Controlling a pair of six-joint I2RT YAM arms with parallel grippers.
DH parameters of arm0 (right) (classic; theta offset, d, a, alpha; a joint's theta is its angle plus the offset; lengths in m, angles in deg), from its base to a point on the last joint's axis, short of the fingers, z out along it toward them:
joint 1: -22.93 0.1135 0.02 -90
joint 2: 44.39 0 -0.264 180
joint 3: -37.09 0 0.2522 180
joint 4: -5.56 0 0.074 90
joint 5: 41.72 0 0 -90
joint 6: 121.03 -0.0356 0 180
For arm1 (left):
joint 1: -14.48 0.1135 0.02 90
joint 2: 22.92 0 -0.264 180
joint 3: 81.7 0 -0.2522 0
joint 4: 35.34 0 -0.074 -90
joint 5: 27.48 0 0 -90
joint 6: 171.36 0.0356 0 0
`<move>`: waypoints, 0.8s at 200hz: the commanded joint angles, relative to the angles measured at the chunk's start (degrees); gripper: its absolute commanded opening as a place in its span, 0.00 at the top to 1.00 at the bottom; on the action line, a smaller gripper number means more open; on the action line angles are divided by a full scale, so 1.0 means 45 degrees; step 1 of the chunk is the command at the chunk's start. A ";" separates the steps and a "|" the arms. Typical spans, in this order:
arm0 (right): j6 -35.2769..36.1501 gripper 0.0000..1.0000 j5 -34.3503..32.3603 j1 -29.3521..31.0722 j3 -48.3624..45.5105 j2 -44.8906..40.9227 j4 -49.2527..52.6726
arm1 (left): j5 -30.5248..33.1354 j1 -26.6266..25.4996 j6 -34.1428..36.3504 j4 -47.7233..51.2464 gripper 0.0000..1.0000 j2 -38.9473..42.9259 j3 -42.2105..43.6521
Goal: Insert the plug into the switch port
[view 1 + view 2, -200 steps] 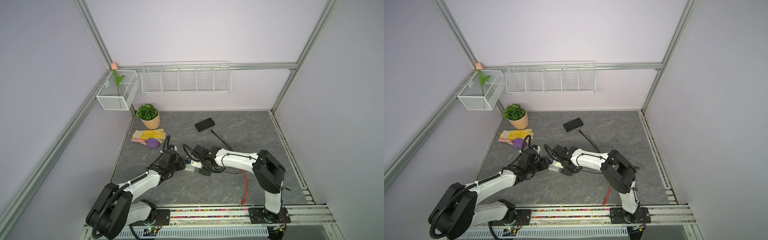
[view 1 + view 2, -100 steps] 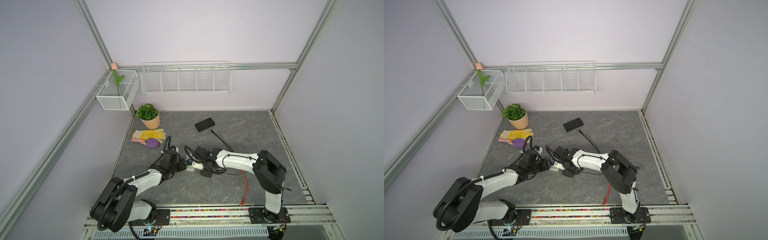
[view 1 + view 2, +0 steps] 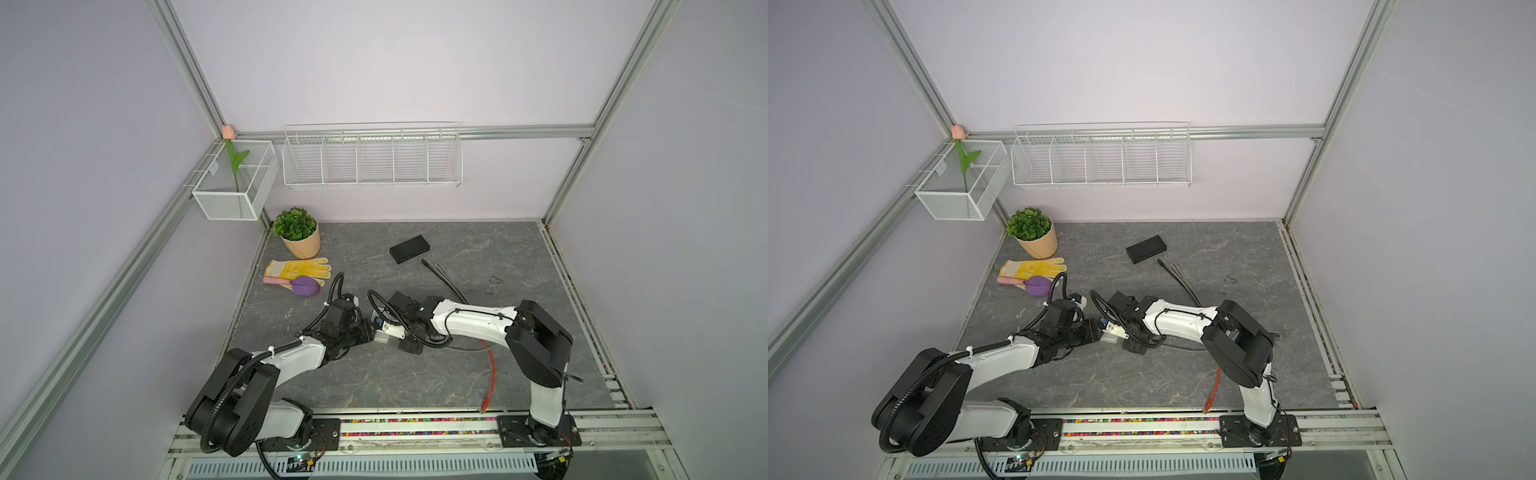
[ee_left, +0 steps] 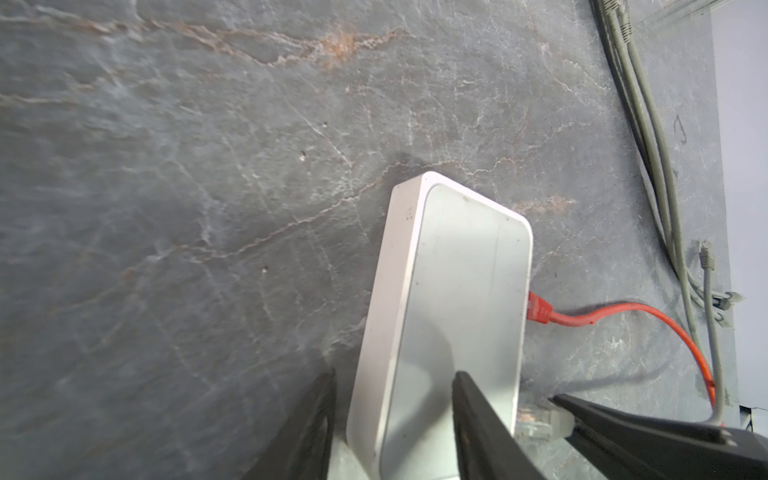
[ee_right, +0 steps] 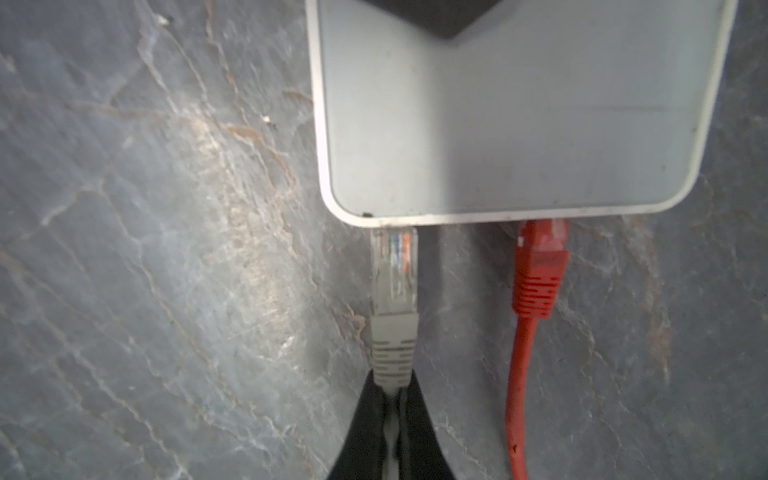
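Note:
The white switch (image 4: 457, 291) lies on the grey table, and my left gripper (image 4: 395, 419) is half open at its near end, one finger (image 4: 478, 419) on its broad face and the other along its side. In the right wrist view, my right gripper (image 5: 392, 399) is shut on the cable just behind the grey plug (image 5: 394, 270). The plug's clear tip meets the port edge of the switch (image 5: 519, 124). A red plug (image 5: 540, 266) sits in a port beside it. In both top views the grippers (image 3: 370, 332) (image 3: 409, 337) meet at the switch (image 3: 381, 336) (image 3: 1109, 337).
A red cable (image 3: 490, 370) runs from the switch toward the front rail. Loose grey cables (image 3: 442, 278) and a black switch (image 3: 409, 248) lie behind. A potted plant (image 3: 297, 237), a yellow glove (image 3: 299, 268) and a purple object (image 3: 307, 286) are at the back left.
The left arm has shifted its pose slightly. Both grippers stay together at the switch with their jaws as they were.

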 commanded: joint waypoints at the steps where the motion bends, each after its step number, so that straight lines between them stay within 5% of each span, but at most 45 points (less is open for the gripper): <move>1: -0.0097 0.93 0.0142 -0.0053 0.0315 0.0292 -0.0123 | -0.0074 0.0091 0.0191 0.0162 0.55 -0.0024 -0.0095; 160: -0.0156 0.93 -0.0024 -0.0041 0.0095 -0.0116 -0.0025 | -0.0223 0.0121 0.0134 0.0126 0.57 0.0346 0.0119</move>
